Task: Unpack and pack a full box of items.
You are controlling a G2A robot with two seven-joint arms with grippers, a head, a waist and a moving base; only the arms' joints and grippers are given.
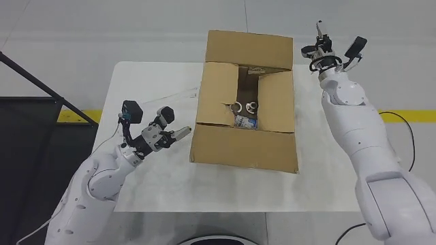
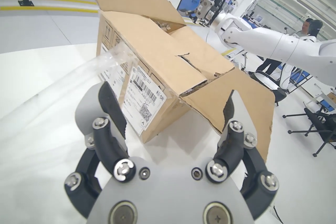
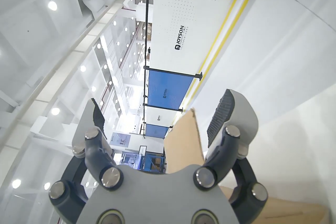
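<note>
The box [image 1: 245, 148] sits on the table [image 1: 157, 184], flaps open, small items [image 1: 246, 120] still inside (unpacking looks barely begun). Beside it the left claw [image 1: 178, 134] hangs spread and empty; the right claw [image 1: 319, 39], also spread, is raised past the far corner. Next, I'd say, one must reach in.

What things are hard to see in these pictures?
- Top view: the box's flaps cover most of its inside. The items showing in the gap are too small to name.
- Left wrist view: the flaps hide the box's inside completely.
- Right wrist view: the picture's edge cuts off most of the box, and the right gripper blocks some of the rest.
</note>
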